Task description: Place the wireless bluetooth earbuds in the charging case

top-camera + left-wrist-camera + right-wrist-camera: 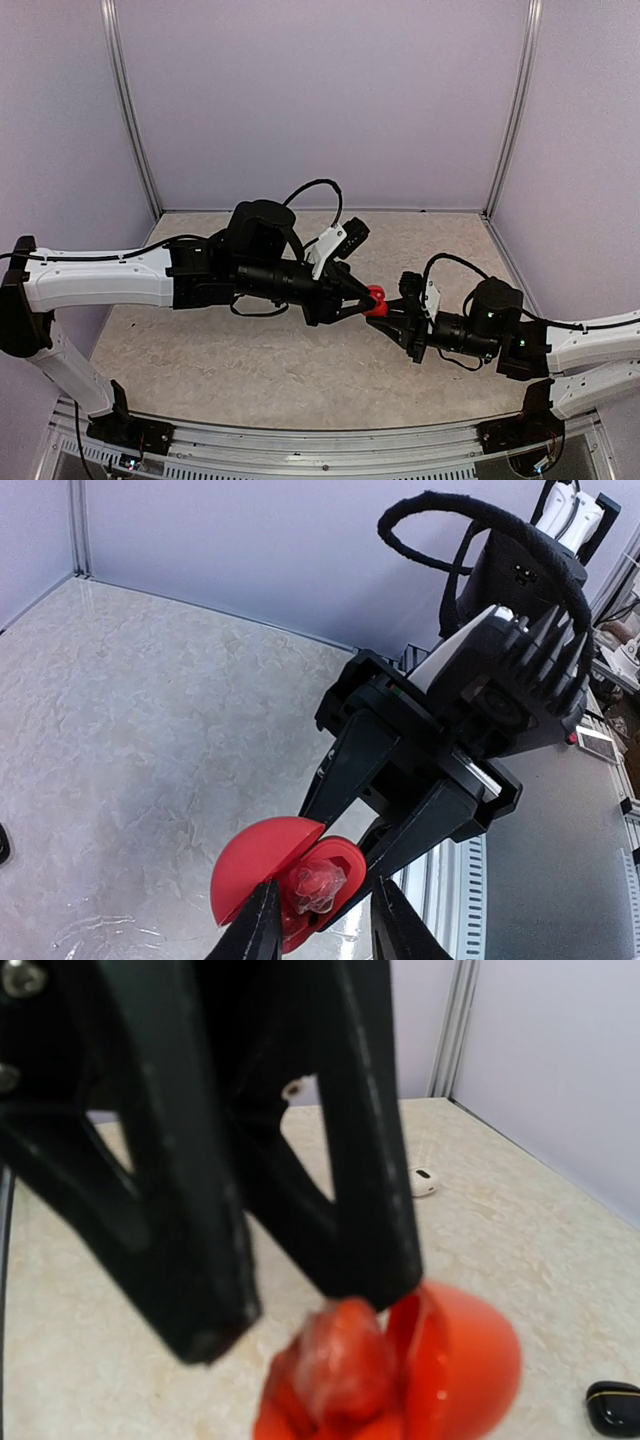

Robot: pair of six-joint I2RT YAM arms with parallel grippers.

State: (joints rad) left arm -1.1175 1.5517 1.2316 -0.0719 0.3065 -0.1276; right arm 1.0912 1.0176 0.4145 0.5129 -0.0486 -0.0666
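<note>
Left end effector (327, 905) stood narrowly open around the tiny translucent red plastic earbud (318, 885), which rested in the open red pebble-shaped case (262, 865); whether it gripped was unclear. Light, slick and easily dropped, the earbud wanted a gentle pinch across its body. Right end effector (352, 835), just beyond, clamped the case.

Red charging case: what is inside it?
One red earbud lies in the hollow of the open red charging case. Whether it is fully seated, or a second earbud lies beneath, is hidden by its shell.

Reaching inward w/ L arm (100, 280) & R arm (590, 345), meeting at red case (262, 865); clamping it w/ R gripper (348, 838), straddling it w/ L gripper (322, 930).
</note>
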